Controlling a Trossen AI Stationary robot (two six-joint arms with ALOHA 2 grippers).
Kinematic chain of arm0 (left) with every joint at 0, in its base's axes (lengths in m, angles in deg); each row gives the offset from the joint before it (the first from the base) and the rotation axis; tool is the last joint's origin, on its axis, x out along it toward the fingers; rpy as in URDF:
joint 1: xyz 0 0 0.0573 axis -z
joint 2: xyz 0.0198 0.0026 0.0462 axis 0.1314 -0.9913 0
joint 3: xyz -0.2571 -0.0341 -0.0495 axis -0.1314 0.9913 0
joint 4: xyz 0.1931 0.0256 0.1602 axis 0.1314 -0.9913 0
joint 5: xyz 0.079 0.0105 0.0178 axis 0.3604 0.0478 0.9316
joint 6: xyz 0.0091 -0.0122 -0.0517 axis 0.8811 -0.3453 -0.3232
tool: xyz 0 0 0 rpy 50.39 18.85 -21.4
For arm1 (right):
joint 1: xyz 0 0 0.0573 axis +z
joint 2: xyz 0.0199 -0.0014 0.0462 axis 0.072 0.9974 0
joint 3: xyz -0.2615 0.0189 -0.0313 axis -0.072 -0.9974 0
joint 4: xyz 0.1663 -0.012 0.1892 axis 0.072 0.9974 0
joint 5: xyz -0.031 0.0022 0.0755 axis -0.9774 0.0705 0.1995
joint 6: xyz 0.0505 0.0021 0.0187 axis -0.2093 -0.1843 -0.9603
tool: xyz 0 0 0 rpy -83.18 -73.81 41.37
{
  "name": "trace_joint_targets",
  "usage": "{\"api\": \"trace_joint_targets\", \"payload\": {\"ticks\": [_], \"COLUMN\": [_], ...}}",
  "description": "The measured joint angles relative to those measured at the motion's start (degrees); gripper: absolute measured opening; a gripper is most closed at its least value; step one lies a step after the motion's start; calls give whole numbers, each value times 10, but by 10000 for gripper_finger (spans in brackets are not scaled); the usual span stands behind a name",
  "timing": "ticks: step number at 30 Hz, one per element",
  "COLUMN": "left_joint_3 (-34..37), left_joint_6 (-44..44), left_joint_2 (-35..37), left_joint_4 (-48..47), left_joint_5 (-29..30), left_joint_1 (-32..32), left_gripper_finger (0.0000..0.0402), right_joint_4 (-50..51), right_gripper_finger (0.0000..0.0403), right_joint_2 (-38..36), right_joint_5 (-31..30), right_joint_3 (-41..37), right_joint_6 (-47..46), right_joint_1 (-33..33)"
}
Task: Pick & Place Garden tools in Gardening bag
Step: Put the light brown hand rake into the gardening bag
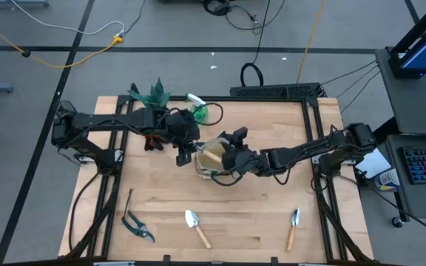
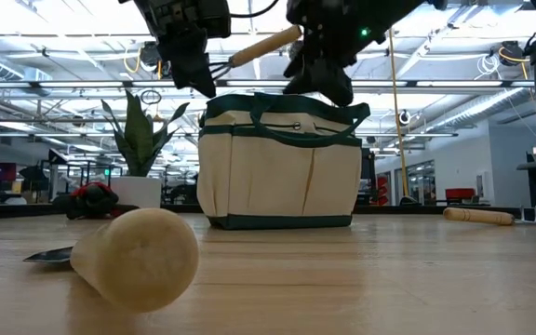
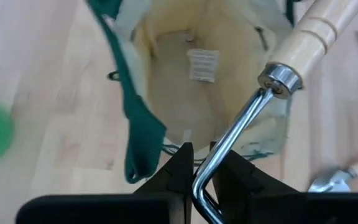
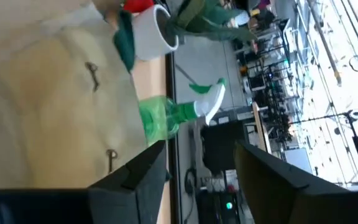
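The beige gardening bag (image 1: 214,171) with dark green trim stands upright on its base at the table's middle, and also shows in the low view (image 2: 277,172). My left gripper (image 3: 207,177) is above the bag's left rim, shut on a wooden-handled tool (image 2: 263,45) with a bent chrome shank. My right gripper (image 4: 194,180) is open at the bag's right rim (image 2: 342,110). A green spray bottle (image 1: 198,112), a red item (image 1: 150,140) and a potted plant (image 1: 154,94) are at the far left. My left gripper pinches the tool's chrome shank (image 3: 225,149) between its two fingers, at the bend away from the wooden handle (image 3: 309,31). The fingers point down over the open bag. The tool is lifted clear, its handle slanting up over the bag's mouth. My right gripper is at the bag's top edge; I cannot tell whether it touches it.
Near the front edge lie dark pruning shears (image 1: 135,225) and two trowels (image 1: 197,225) (image 1: 293,225). One trowel's handle (image 2: 142,256) fills the low view's foreground. Bare wood lies between the bag and these tools.
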Motion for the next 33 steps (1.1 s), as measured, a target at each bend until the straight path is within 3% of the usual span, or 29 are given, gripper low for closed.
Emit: {"api": "trace_joint_targets", "payload": {"ticks": [5,13,20,24,29,33], "left_joint_3": [0,0,-7,-50,-121,-164], "left_joint_6": [-31,-90,-103,-103,-104,-105], "left_joint_2": [0,0,0,-1,-2,-32], "left_joint_4": [1,0,-4,-31,-89,-125], "left_joint_5": [70,120,178,188,250,256], "left_joint_1": [13,35,54,58,64,64], "left_gripper_finger": [50,50,51,51,51,51], "right_joint_4": [-2,29,79,92,99,98], "right_gripper_finger": [191,186,185,185,185,184], "right_joint_2": [-16,-70,-116,-137,-156,-161], "right_joint_5": [-7,-115,-121,-120,-120,-119], "right_joint_3": [0,0,0,0,0,0], "right_joint_6": [1,-22,-83,-88,-105,-107], "right_joint_1": [29,68,75,75,74,74]}}
